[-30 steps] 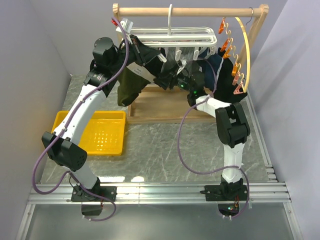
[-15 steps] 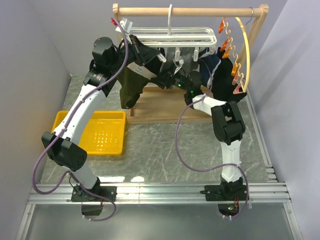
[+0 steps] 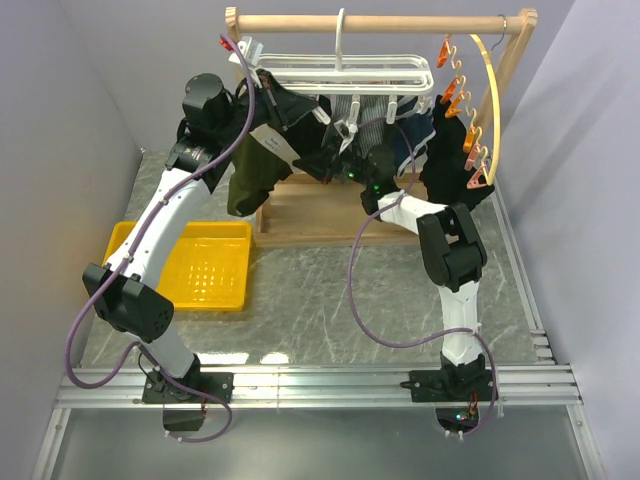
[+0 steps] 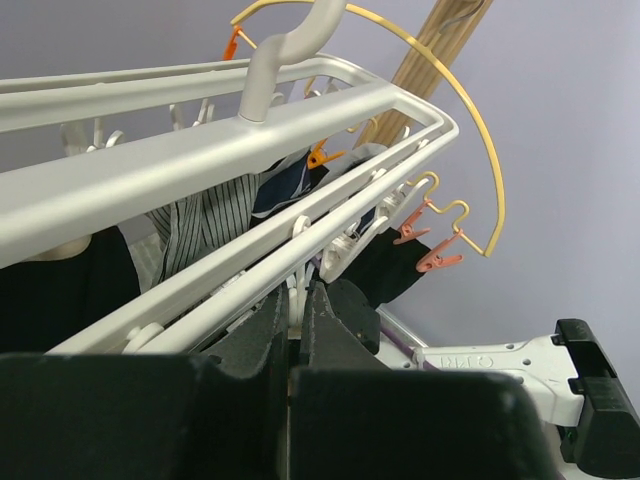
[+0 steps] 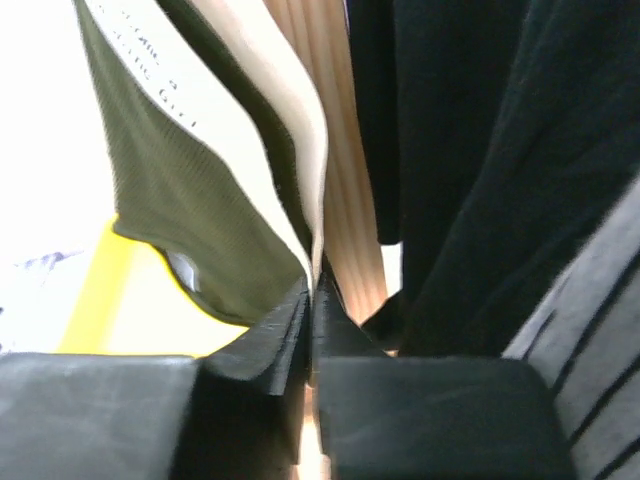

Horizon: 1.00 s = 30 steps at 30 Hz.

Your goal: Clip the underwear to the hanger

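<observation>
The underwear (image 3: 250,175) hung below the left end of the hanger (image 3: 345,72), its olive body drooping in front of the wooden rack (image 3: 380,22) and its beige waistband (image 3: 272,140) running up at a slant toward the white frame. In the right wrist view the olive cloth (image 5: 190,200) and the waistband (image 5: 262,110) filled the left half, and the right gripper (image 5: 312,300) was pinched tight on the lower edge of the band, the two fingers pressed together with the fabric between them. From above, that gripper (image 3: 322,160) sat under the middle of the hanger, just beside the green cloth. The left gripper (image 3: 305,110) reached in under the frame's left part; its wrist view showed the fingers (image 4: 296,300) drawn almost together with only a thin slit between them, just below the white bars (image 4: 200,150) and a dangling white clip, and whether anything was caught in them could not be told. A striped cloth (image 4: 200,220) and a dark garment hung from clips farther along the frame. A black garment (image 3: 455,165) hung at the right end, close to the curved hoop (image 3: 492,90) with its orange clips. A yellow tray (image 3: 215,265) lay on the table (image 3: 330,300), to the left of the rack's foot.
</observation>
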{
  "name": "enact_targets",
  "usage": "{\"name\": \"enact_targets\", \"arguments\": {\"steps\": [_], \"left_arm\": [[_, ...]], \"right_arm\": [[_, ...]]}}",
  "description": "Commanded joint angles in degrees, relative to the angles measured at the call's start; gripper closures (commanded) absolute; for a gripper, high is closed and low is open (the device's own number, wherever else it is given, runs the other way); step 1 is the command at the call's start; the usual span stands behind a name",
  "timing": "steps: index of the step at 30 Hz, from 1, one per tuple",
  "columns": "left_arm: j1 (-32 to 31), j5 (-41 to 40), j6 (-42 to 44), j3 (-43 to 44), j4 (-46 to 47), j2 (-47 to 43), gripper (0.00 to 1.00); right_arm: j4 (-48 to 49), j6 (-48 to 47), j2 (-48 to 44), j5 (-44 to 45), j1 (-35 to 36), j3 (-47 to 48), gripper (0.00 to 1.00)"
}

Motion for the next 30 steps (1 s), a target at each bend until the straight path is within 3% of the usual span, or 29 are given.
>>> {"name": "enact_targets", "arguments": {"steps": [1,14,17,30], "left_arm": [[0.33,1.64,0.68,-0.29,-0.03,-1.90,1.00],[0.51,-2.57,5.07,-1.44,-4.33,-1.99,1.00],[0.51,-4.33,6.91,-1.00,-6.27,-1.64,1.00],[1.12,0.58,10.87,-1.26,-9.34,-0.59,1.00]], "right_arm": [[3.30,-0.15,-4.02,-1.04,-0.08,-0.69,1.00],[-9.09,-14.91,-26.36,11.78,1.84,-17.57,1.00],[-14.26,-18.86,-29.00,16.70,3.51,-17.40,1.00],[-25.87,-36.53,-32.43,20.05,5.37,-13.02,1.00]]}}
